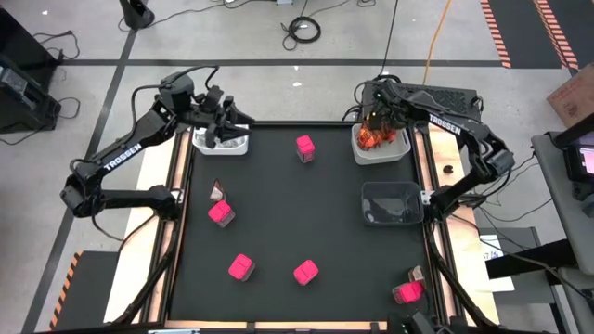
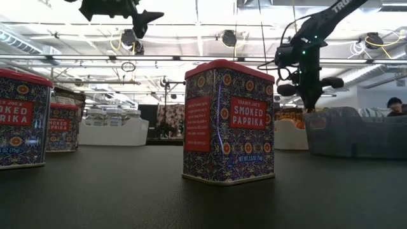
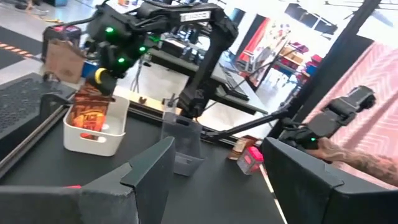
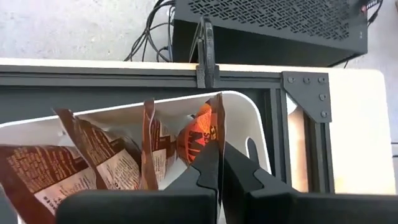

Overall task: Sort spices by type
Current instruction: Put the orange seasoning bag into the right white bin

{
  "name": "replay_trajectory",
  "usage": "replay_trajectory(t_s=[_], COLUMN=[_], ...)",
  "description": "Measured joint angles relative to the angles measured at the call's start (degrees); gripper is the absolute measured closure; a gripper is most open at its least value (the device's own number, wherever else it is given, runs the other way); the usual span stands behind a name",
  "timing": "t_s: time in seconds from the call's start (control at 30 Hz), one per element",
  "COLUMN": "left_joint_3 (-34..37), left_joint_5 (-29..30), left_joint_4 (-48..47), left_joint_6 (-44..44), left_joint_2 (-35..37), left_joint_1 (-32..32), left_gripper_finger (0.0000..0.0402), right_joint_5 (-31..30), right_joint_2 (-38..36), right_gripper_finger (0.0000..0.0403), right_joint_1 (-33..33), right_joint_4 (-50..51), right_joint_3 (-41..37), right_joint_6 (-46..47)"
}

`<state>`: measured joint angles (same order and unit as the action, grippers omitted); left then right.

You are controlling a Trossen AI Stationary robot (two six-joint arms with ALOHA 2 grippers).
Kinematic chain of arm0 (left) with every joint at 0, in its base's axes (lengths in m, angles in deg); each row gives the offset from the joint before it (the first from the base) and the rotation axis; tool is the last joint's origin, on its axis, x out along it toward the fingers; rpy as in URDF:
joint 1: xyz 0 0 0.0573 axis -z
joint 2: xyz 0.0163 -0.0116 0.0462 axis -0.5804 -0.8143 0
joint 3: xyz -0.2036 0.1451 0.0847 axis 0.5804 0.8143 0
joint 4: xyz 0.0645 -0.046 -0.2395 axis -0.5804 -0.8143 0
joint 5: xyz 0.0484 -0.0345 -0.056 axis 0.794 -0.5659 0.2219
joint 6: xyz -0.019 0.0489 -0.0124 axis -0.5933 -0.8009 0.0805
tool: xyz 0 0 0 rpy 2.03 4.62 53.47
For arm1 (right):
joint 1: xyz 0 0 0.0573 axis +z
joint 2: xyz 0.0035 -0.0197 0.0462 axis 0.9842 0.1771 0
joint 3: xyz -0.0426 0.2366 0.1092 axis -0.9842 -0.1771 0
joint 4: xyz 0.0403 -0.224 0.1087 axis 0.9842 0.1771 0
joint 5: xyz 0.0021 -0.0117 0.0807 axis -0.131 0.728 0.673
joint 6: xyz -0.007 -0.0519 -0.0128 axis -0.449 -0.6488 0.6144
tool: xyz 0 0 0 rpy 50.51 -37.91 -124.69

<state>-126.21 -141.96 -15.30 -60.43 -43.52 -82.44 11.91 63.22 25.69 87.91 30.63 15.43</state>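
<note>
My right gripper (image 1: 376,125) hangs over the white bin (image 1: 401,151) at the far right and is shut on an orange-brown sachet (image 3: 91,107). More sachets (image 4: 93,155) stand in that bin. My left gripper (image 1: 223,130) is open and holds nothing. It hovers level above the white bin (image 1: 238,147) at the far left. Pink spice boxes stand on the black mat at the far middle (image 1: 304,147), the left (image 1: 221,212), the near middle (image 1: 240,268) (image 1: 306,272) and the near right corner (image 1: 406,293). Two loose sachets (image 1: 217,191) (image 1: 417,275) lie beside boxes. My right gripper pinches the sachet's upper edge (image 4: 215,127) between its two fingers. The fingers come from above, slanting down. The sachet hangs below them, its lower end down inside the white bin among the other sachets.
A dark, see-through bin (image 1: 392,202) sits on the mat's right side, just nearer than the sachet bin. The mat's middle is open between the boxes. A person's forearm (image 3: 348,158) shows beyond the table's near edge.
</note>
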Motion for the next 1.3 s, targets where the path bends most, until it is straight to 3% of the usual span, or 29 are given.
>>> replay_trajectory(t_s=[0.33, 0.83, 1.1, 1.3], left_joint_3=[0.00, 0.00, 0.00, -0.02], left_joint_5=[-0.18, 9.03, 10.40, 18.66], left_joint_4=[0.28, 0.57, -1.48, -14.94], left_joint_6=[1.55, 5.88, 5.27, -2.33], left_joint_2=[0.07, 0.07, 3.97, 9.19], left_joint_1=[0.00, 1.28, 0.75, -1.42], left_gripper_finger=[0.0155, 0.0155, 0.0155, 0.0155], right_joint_5=[1.36, 1.31, 1.34, 4.89], right_joint_2=[3.24, 2.36, -1.40, -6.13], right_gripper_finger=[0.0403, 0.0401, 0.0316, 0.0242], right_joint_1=[0.22, 0.22, 0.22, 0.43], right_joint_4=[0.00, -2.08, -1.60, 0.64], right_joint_3=[0.01, 0.01, 0.01, 0.01], right_joint_6=[-0.26, -4.87, -5.79, -5.12])
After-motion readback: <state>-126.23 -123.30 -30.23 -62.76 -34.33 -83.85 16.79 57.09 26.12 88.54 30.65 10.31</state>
